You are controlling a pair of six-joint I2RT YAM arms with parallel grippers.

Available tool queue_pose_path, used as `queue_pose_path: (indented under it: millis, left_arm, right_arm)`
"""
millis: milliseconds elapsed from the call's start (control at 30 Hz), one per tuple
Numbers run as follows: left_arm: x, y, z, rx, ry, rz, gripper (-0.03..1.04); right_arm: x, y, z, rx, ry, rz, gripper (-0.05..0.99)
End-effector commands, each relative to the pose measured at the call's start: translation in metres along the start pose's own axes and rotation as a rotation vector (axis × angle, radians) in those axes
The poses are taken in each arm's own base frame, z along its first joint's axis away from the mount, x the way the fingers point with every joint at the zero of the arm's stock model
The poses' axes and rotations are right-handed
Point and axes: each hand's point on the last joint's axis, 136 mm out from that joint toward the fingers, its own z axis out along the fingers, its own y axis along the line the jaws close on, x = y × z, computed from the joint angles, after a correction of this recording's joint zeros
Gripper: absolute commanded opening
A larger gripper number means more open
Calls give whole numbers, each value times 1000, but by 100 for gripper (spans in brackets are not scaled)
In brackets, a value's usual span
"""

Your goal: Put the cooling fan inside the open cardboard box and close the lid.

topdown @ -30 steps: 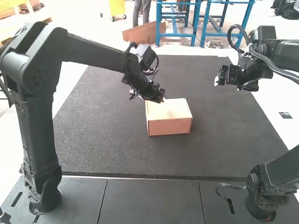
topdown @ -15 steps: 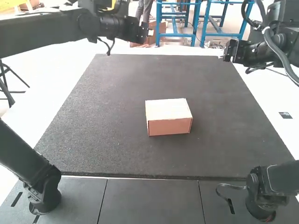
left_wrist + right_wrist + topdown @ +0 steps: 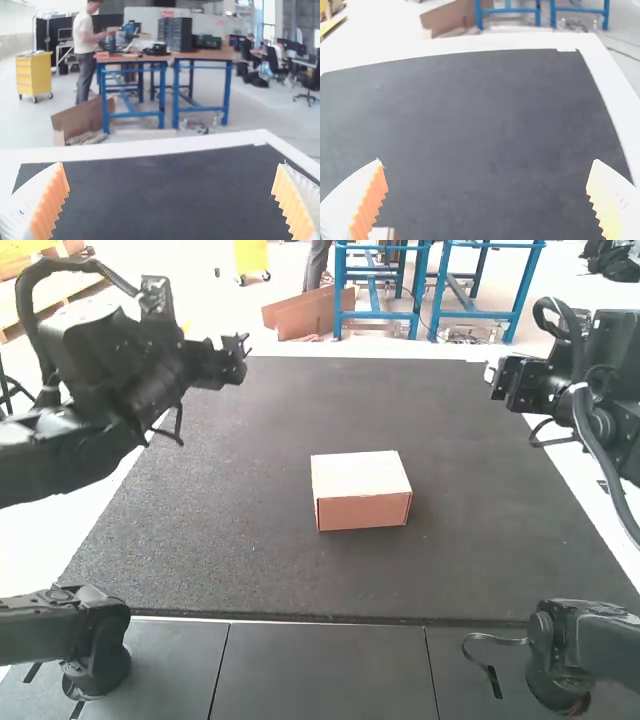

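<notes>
Cardboard box (image 3: 361, 489) resting on the mat (image 3: 200, 520), near its middle. Left gripper (image 3: 237, 345) raised near the mat's far left corner, right gripper (image 3: 497, 380) near its far right edge. The box lies between them, well apart from both.

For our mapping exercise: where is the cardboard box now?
In the high view, the cardboard box sits closed at the middle of the black mat.

1 closed brown cardboard box (image 3: 361, 490), on 1 black textured rubber mat (image 3: 230, 530). 2 black robot arms: 1 left arm (image 3: 90, 430), 1 right arm (image 3: 600, 400). 2 grippers, the left gripper (image 3: 170, 200) and the right gripper (image 3: 487, 200), each with 2 white ribbed fingers (image 3: 22, 212) and 2 orange pads (image 3: 370, 205).
</notes>
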Motion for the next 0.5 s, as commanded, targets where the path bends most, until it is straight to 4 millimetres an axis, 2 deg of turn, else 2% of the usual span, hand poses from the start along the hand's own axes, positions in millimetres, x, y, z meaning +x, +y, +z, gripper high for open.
queue_pose_path:
  millis: [0,233,467]
  left_arm:
    - [4,12,-25,-32,-41,-32,96]
    - [38,23,-63,-44,-47,-34,96]
    - [65,31,-82,-64,-51,-35,96]
  right_arm:
    - [1,-3,-8,26,-50,13,92]
    - [15,-6,-26,36,-152,12,92]
    - [46,-2,-40,7,-187,4,92]
